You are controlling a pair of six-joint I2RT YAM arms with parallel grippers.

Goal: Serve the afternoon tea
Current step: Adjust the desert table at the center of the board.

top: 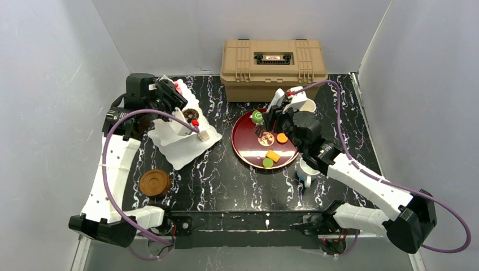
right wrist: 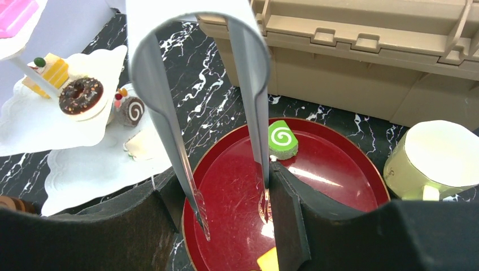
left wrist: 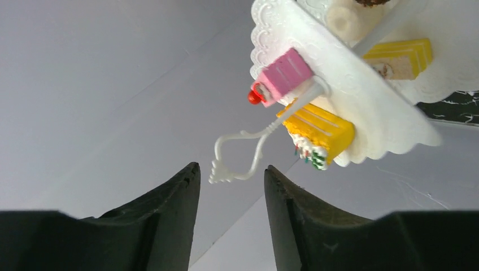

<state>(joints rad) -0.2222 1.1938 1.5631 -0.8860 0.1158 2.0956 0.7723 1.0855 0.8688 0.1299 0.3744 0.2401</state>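
Note:
The white three-tier stand (top: 183,141) stands at the left with toy pastries on its tiers. A pink cake (left wrist: 282,76) and a yellow cake (left wrist: 319,130) sit on its top tier. My left gripper (top: 169,90) is open at the stand's top. The stand's loop handle (left wrist: 237,152) hangs just past the fingertips, not pinched. My right gripper (right wrist: 226,180) holds metal tongs (right wrist: 164,107). The tongs' empty tips hang over the dark red tray (right wrist: 344,186). A green roll (right wrist: 282,138) lies on the tray just beyond them. An orange cake (top: 282,138) and a yellow cake (top: 273,156) lie nearer on the tray.
A tan case (top: 274,68) stands at the back, behind the tray. The cream-yellow mug (right wrist: 438,161) is right of the tray. A white mug (top: 305,171) sits under the right forearm. A brown coaster (top: 155,182) lies at the front left.

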